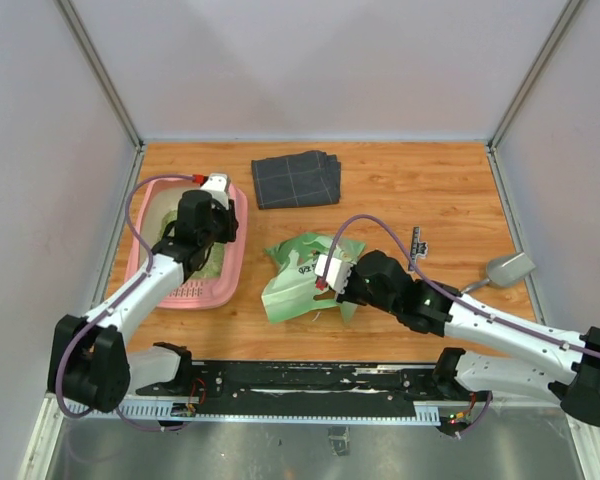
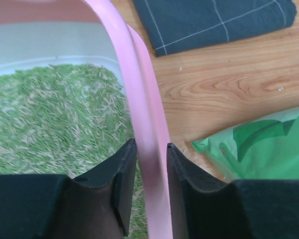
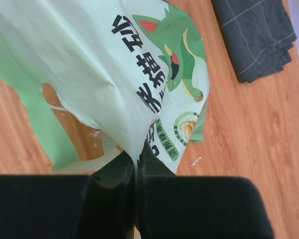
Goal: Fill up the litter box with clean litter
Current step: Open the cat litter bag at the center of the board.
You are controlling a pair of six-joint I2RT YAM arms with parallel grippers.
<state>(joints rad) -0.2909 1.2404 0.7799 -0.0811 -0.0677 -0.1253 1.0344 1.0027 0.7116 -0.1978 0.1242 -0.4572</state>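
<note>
green bag (image 3: 89, 74): crumpled and torn, partly lifted off the wood nearest me, looks emptied, I judge
right gripper (image 3: 137, 158): fingers pressed together, pinching the bag's printed edge
left gripper (image 2: 150, 149): straddles the tray's rim, one finger inside, one outside, nipping it as far as I see
litter box (image 2: 139, 99): pink, left of the bag, apart from it
clean litter (image 2: 50, 114): greenish grains cover the floor I can see
progress: fill looks mostly done; left for me, maybe levelling, then letting go
cloth (image 1: 296, 178): dark, folded, far side
</note>
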